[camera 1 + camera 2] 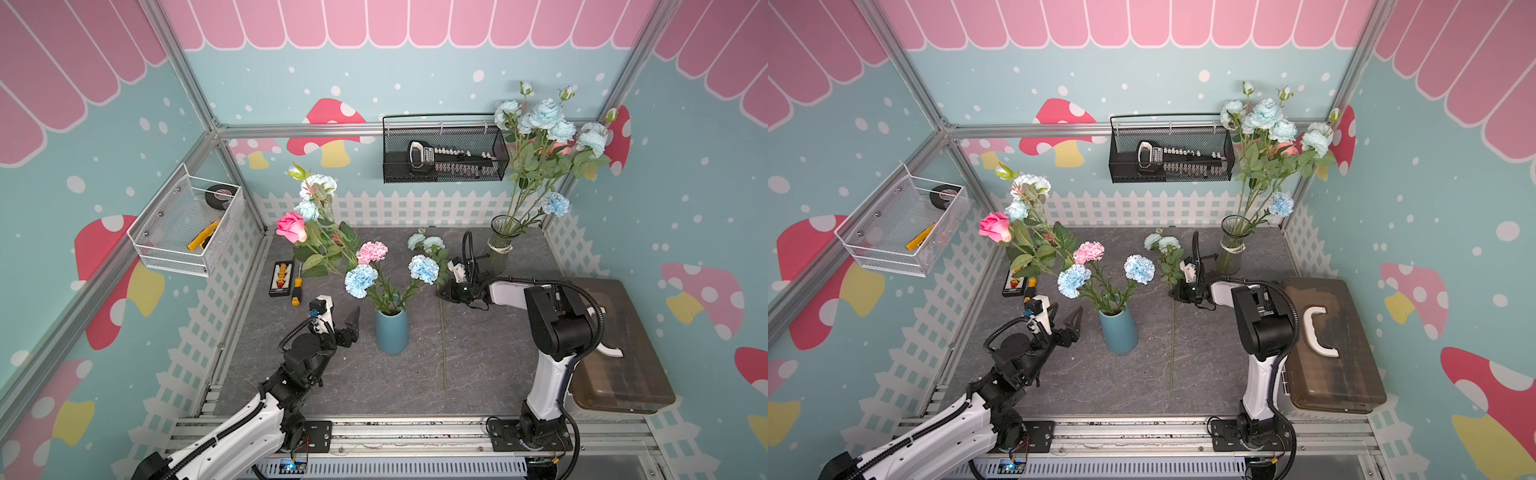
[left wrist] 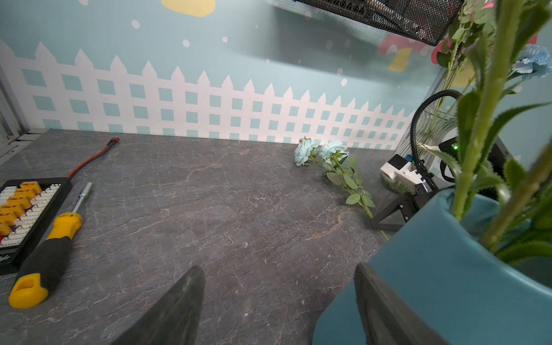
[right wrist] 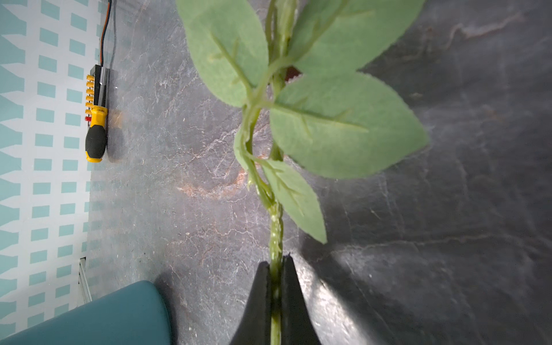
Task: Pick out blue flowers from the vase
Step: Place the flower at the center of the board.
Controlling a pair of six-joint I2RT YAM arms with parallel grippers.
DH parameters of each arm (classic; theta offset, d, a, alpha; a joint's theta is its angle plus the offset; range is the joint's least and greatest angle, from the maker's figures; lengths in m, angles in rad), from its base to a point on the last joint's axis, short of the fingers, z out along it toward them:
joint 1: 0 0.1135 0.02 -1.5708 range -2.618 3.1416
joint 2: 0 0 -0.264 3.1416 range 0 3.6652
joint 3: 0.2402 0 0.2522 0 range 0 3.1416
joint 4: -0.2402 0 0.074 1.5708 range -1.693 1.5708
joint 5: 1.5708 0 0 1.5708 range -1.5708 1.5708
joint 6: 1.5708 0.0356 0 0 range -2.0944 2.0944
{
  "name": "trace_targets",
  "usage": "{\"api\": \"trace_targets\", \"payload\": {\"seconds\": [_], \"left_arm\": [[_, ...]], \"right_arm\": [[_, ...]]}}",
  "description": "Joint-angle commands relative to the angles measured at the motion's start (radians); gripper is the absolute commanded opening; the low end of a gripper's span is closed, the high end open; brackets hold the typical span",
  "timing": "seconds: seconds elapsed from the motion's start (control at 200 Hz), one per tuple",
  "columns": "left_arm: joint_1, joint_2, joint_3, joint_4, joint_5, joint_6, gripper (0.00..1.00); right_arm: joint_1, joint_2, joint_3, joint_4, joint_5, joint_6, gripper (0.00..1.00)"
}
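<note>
A teal vase (image 1: 391,332) stands mid-table holding two blue flowers (image 1: 359,280) and a pink carnation (image 1: 371,251). A pink rose and more pale blue blooms (image 1: 318,185) lean out to the back left. Another blue flower (image 1: 424,242) lies on the table right of the vase, its stem (image 3: 276,227) pinched in my right gripper (image 3: 276,265), which is shut low over the table (image 1: 446,291). My left gripper (image 2: 277,298) is open with nothing between its fingers, just left of the vase (image 2: 433,268); both fingers are clear of the vase wall.
A glass vase (image 1: 500,243) with several blue flowers stands at the back right. A yellow-handled screwdriver (image 1: 296,286) and a connector board (image 1: 281,277) lie at the left. A brown case (image 1: 615,345) fills the right edge. A black mesh basket (image 1: 444,153) and a white wire basket (image 1: 187,224) hang on the walls.
</note>
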Motion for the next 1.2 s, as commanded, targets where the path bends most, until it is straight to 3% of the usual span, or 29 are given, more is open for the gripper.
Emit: {"api": "trace_targets", "payload": {"seconds": [0.0,0.18,0.63,0.891,1.191], "left_arm": [[-0.005,0.001,0.023,0.002,-0.010,0.002,0.79],[-0.005,0.002,0.024,0.002,-0.009,0.002,0.79],[-0.006,-0.007,0.020,0.000,-0.010,0.002,0.79],[-0.006,-0.007,0.020,0.003,-0.009,0.002,0.79],[-0.006,0.009,0.027,0.001,-0.010,0.002,0.79]], "right_arm": [[-0.006,0.002,0.007,0.040,0.010,0.010,0.04],[-0.007,0.006,0.007,0.037,0.018,0.015,0.11],[-0.007,-0.038,-0.071,0.104,0.021,0.041,0.16],[-0.007,-0.159,-0.164,0.142,0.035,0.019,0.22],[0.002,-0.464,-0.324,0.145,0.146,-0.101,0.29]]}}
